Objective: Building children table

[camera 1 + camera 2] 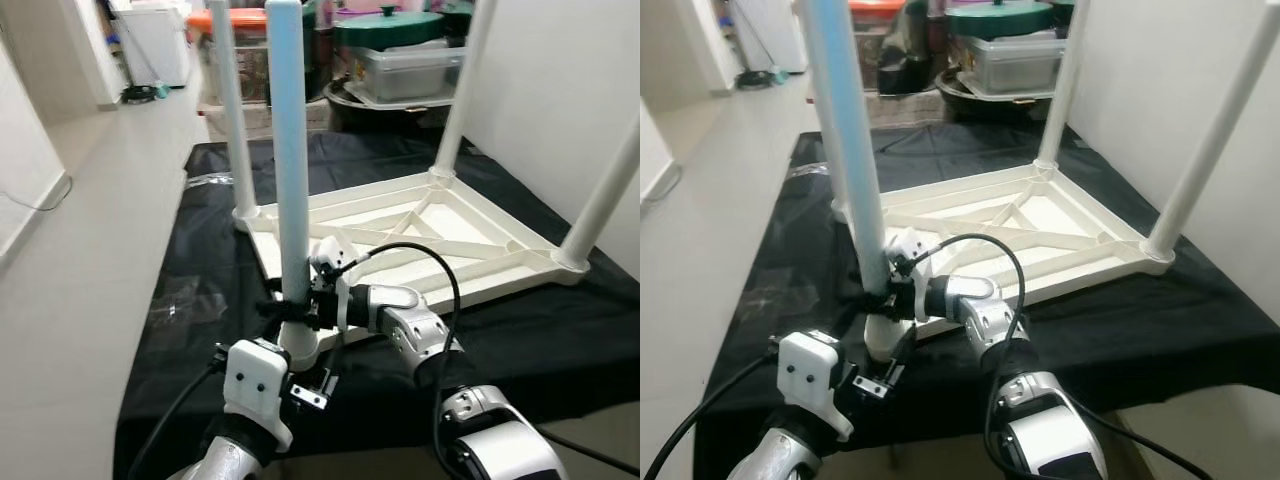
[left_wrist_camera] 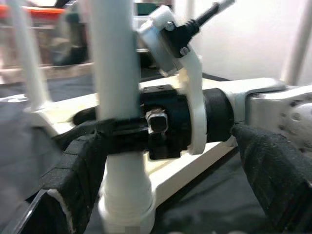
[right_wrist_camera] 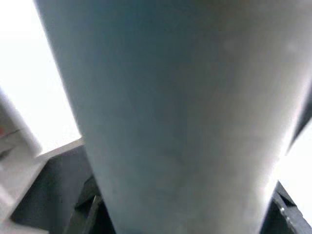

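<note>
- white plastic table top lies upside down on a black cloth on the work table, beside a white wall.
- three white legs stand upright in its far corners and right corner; a fourth leg, near the robot, stands upright in the near left corner socket.
- right gripper reaches from the right and its black fingers are clenched around the lower part of this near leg, just above the socket.
- left gripper is just beside the same leg, lower and nearer the robot; in the left wrist view its padded fingers are spread apart, one on each side of the leg and the right gripper, grasping nothing.
- storage boxes stand behind the table.
</note>
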Motion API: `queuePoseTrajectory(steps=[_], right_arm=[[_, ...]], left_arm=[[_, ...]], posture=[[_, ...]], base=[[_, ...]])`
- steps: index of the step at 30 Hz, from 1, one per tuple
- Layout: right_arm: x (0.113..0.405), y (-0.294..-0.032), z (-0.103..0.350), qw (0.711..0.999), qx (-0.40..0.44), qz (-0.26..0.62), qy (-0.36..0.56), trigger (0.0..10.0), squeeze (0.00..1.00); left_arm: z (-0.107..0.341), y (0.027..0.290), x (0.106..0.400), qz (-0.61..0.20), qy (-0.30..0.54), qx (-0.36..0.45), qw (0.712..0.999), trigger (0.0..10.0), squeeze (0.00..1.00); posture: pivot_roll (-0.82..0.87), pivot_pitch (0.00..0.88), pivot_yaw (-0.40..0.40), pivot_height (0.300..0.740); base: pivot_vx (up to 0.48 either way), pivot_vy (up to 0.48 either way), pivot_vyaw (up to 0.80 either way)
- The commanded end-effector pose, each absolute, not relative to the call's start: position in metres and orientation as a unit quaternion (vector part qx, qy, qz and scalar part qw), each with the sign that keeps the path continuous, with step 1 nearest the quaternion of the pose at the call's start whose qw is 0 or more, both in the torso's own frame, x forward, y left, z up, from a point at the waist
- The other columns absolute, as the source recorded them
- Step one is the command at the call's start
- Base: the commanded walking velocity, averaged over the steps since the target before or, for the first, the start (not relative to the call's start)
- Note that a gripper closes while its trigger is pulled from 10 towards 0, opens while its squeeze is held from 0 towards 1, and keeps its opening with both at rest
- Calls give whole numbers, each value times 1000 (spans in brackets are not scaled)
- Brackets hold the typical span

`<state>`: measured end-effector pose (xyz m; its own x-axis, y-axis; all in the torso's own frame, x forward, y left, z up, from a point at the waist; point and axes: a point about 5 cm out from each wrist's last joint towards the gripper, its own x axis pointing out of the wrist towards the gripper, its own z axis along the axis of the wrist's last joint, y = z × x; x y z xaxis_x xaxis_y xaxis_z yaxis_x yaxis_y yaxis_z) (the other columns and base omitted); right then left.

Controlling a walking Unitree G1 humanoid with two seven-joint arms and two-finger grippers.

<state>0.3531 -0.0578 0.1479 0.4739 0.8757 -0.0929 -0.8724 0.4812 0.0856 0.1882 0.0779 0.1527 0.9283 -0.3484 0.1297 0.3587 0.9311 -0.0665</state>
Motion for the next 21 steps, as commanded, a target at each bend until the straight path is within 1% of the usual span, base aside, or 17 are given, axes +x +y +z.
queuePoseTrajectory(steps=[1, 2, 3, 4, 6, 7, 9, 10, 13, 14, 15, 16, 17, 18, 19, 20, 21], right_arm=[[366, -90, 141, 952, 13, 297, 73, 0, 0], [366, -90, 141, 952, 13, 297, 73, 0, 0], [366, -106, 139, 980, -5, 182, 74, 0, 0], [364, -116, 137, 991, -18, 113, 74, 0, 0], [352, -129, 135, 997, -13, -4, 78, 0, 0], [347, -133, 134, 996, -9, -43, 77, 0, 0], [347, -133, 134, 996, -9, -43, 77, 0, 0], [343, -132, 131, 994, -5, -76, 80, 0, 0], [343, -132, 131, 994, -5, -76, 80, 0, 0], [341, -111, 124, 994, 23, -56, 89, 2314, 0], [341, -111, 124, 994, 23, -56, 89, 2314, 0], [341, -100, 122, 994, 40, -32, 92, 2314, 0], [341, -100, 122, 994, 40, -32, 92, 2314, 0], [342, -93, 125, 996, 44, -9, 79, 10000, 0], [342, -93, 125, 996, 44, -9, 79, 10000, 0], [344, -86, 129, 996, 57, 25, 62, 10000, 949], [347, -83, 134, 996, 63, 52, 39, 10000, 1000]], left_arm=[[151, 77, 188, -181, -54, -45, 981, 10000, 0], [151, 77, 188, -181, -54, -45, 981, 10000, 0], [150, 77, 188, -182, -54, -45, 981, 10000, 0], [150, 77, 188, -183, -53, -45, 981, 10000, 0], [149, 77, 188, -184, -53, -45, 981, 10000, 0], [149, 77, 188, -184, -53, -45, 980, 10000, 0], [149, 77, 188, -184, -53, -45, 980, 10000, 0], [149, 76, 188, -184, -53, -45, 980, 10000, 0], [149, 76, 188, -184, -53, -45, 980, 10000, 0], [149, 76, 188, -184, -53, -44, 981, 10000, 0], [149, 76, 188, -184, -53, -44, 981, 10000, 0], [149, 76, 188, -184, -53, -44, 981, 10000, 0], [149, 76, 188, -184, -53, -44, 981, 10000, 0], [149, 76, 188, -183, -53, -44, 981, 10000, 0], [149, 76, 188, -183, -53, -44, 981, 10000, 0], [148, 76, 188, -183, -52, -45, 981, 10000, 0], [148, 76, 188, -183, -52, -44, 981, 10000, 0]], posture=[[82, 0, -17, 740], [82, 0, -17, 740], [82, 0, -17, 740], [82, 0, -17, 740], [80, 0, -18, 740], [80, 0, -18, 740], [80, 0, -18, 740], [81, 0, -18, 740], [81, 0, -18, 740], [87, 0, -23, 740], [87, 0, -23, 740], [87, 0, -23, 740], [87, 0, -23, 740], [87, 0, -25, 740], [87, 0, -25, 740], [86, 0, -26, 740], [82, 0, -19, 740]], base=[[0, 0, 0], [0, 0, 0], [0, 0, 0], [0, 0, 0], [0, 0, 0], [0, 0, 0], [0, 0, 0], [0, 0, 0], [0, 0, 0], [0, 0, 0], [0, 0, 0], [0, 0, 0], [0, 0, 0], [0, 0, 0], [0, 0, 0], [0, 0, 0], [0, 0, 0]])
